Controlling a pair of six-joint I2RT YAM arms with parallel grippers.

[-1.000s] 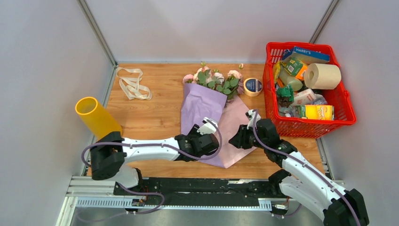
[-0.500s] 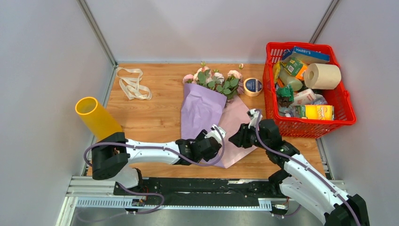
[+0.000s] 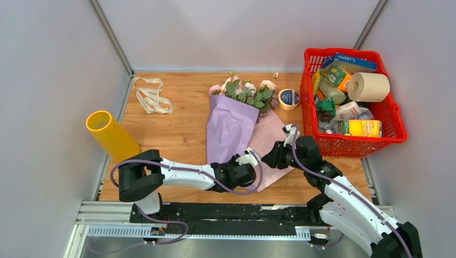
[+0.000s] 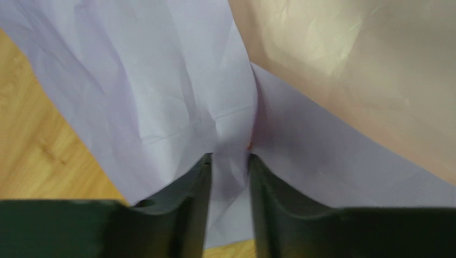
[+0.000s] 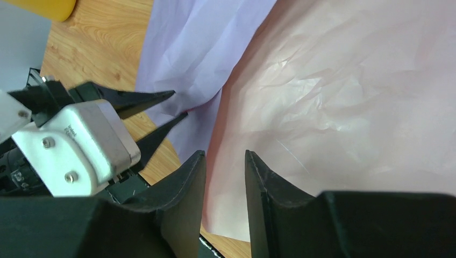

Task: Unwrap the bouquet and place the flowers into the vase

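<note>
Straddling bouquet paper (image 3: 231,126), left pincer (image 4: 229,156) and right pincer (image 5: 225,153) slightly spread; box (image 3: 349,61) reads HARRY'S.

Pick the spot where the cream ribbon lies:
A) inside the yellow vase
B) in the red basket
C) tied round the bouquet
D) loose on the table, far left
D: the ribbon lies in loose loops on the bare wood of the table at the far left, apart from the bouquet.

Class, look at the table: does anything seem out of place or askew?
The cream ribbon lies loose at the table's far left, apart from the bouquet, whose wrap has one pink flap splayed open.
</note>
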